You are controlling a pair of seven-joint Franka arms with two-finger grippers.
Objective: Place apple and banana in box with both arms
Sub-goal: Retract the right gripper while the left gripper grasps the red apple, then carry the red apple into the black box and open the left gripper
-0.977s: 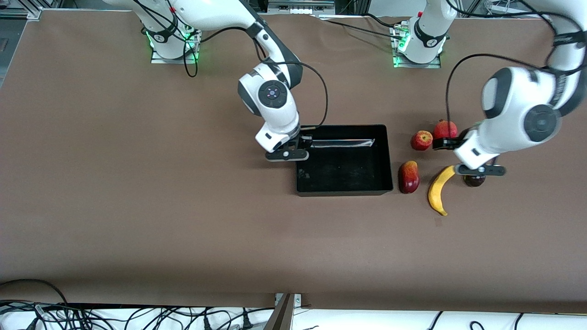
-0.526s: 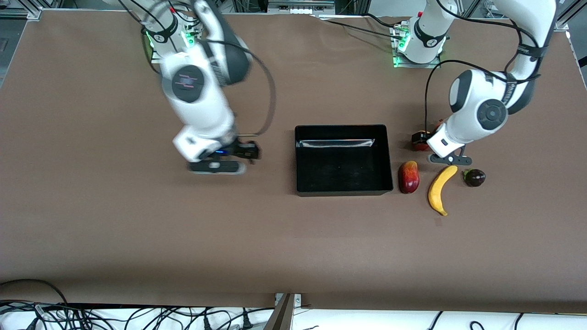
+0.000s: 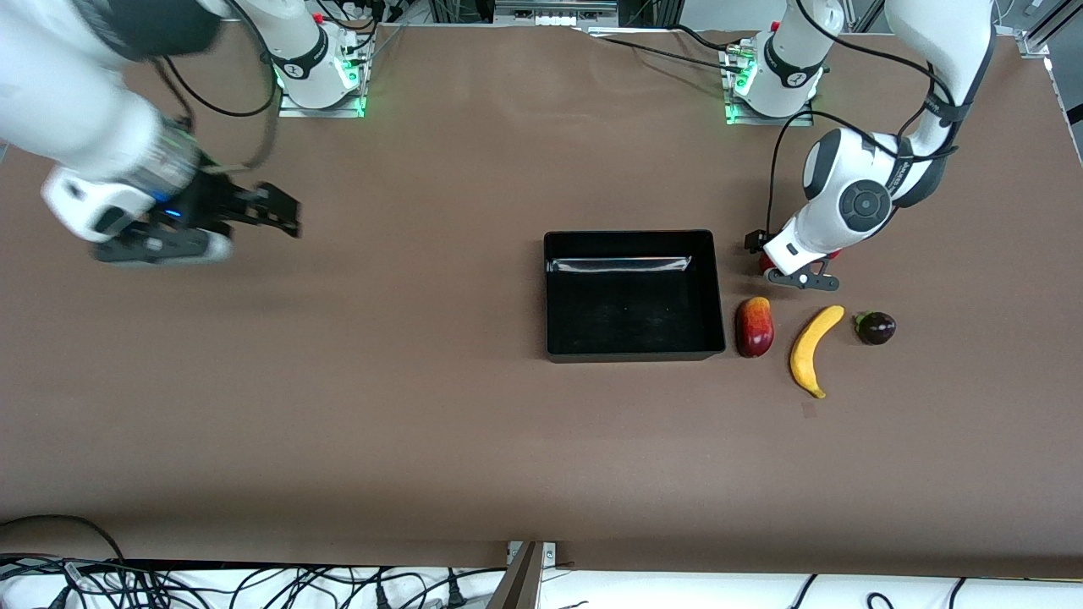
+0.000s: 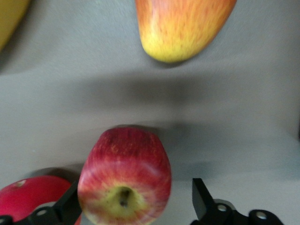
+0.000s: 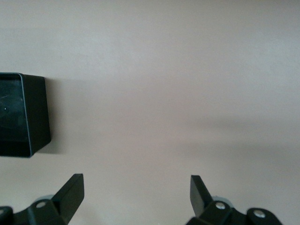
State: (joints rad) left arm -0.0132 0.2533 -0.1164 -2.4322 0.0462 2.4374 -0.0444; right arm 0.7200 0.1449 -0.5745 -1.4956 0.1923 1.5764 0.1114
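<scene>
The red apple [image 4: 124, 180], with a yellowish patch around its stem dimple, lies between the fingers of my left gripper [image 4: 136, 187]. The gripper is open: one finger touches the apple and the other stands apart from it. In the front view the left gripper [image 3: 778, 260] covers nearly all of the apple. The yellow banana [image 3: 812, 348] lies on the table, nearer to the front camera than the apple. The black box [image 3: 630, 353] stands mid-table with nothing in it. My right gripper [image 3: 283, 213] hangs open and holds nothing over bare table toward the right arm's end.
A red-yellow mango-like fruit [image 3: 754, 326] lies between the box and the banana. A dark purple fruit [image 3: 876, 327] sits beside the banana, toward the left arm's end. A plain red fruit [image 4: 28, 197] lies right beside the apple. A corner of the box [image 5: 37, 112] shows in the right wrist view.
The right arm has swung from the box's edge out to its own end of the table. The left gripper has moved from over the banana's tip to around the apple.
</scene>
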